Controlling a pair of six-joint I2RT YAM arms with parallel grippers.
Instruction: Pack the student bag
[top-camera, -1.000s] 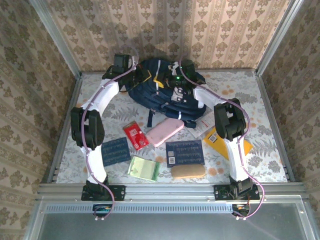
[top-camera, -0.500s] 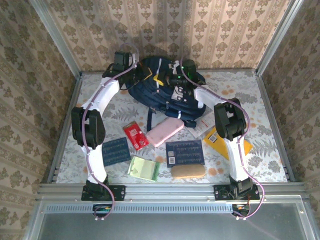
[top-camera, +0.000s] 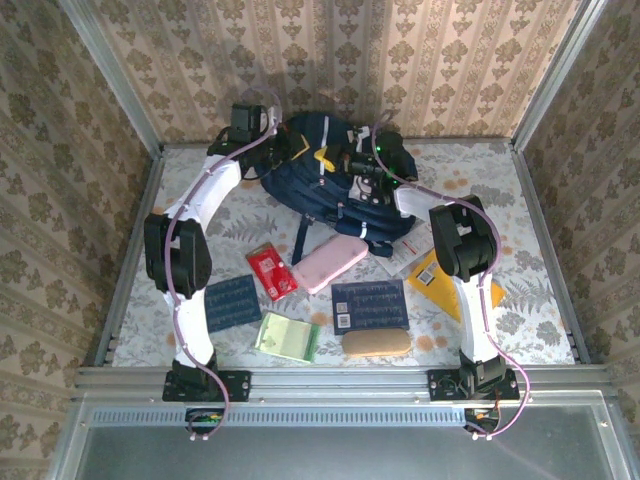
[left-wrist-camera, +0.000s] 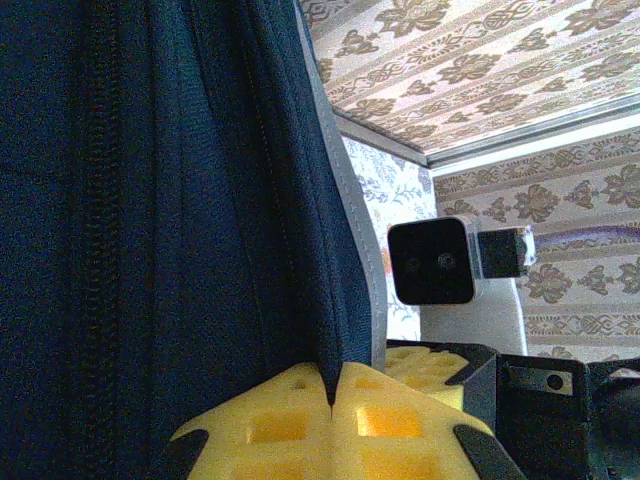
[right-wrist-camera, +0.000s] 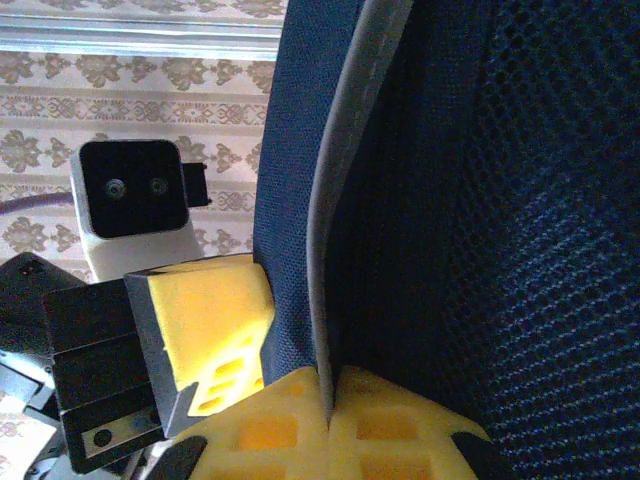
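Observation:
The student bag (top-camera: 322, 190), dark navy with white stripe trims, stands at the back middle of the table with its top edge held up. My left gripper (top-camera: 314, 157) is shut on a fold of the bag's navy fabric (left-wrist-camera: 333, 385). My right gripper (top-camera: 347, 165) is shut on the bag's grey-trimmed edge (right-wrist-camera: 325, 385), right beside the left one. In the left wrist view the bag's zip (left-wrist-camera: 100, 200) runs down the fabric. The bag's mesh panel (right-wrist-camera: 540, 220) sits to the right in the right wrist view. Each wrist view also catches the other gripper's yellow finger and camera.
In front of the bag lie a red packet (top-camera: 272, 270), a pink case (top-camera: 330, 263), two navy booklets (top-camera: 369, 304) (top-camera: 232, 302), a green notepad (top-camera: 287, 336), a tan case (top-camera: 376, 342) and a yellow envelope (top-camera: 440, 282). Walls close in the back and sides.
My right gripper has closed on the bag's edge and drawn back and to the right. The bag's top has risen and shifted a little to the right. The left gripper stayed shut.

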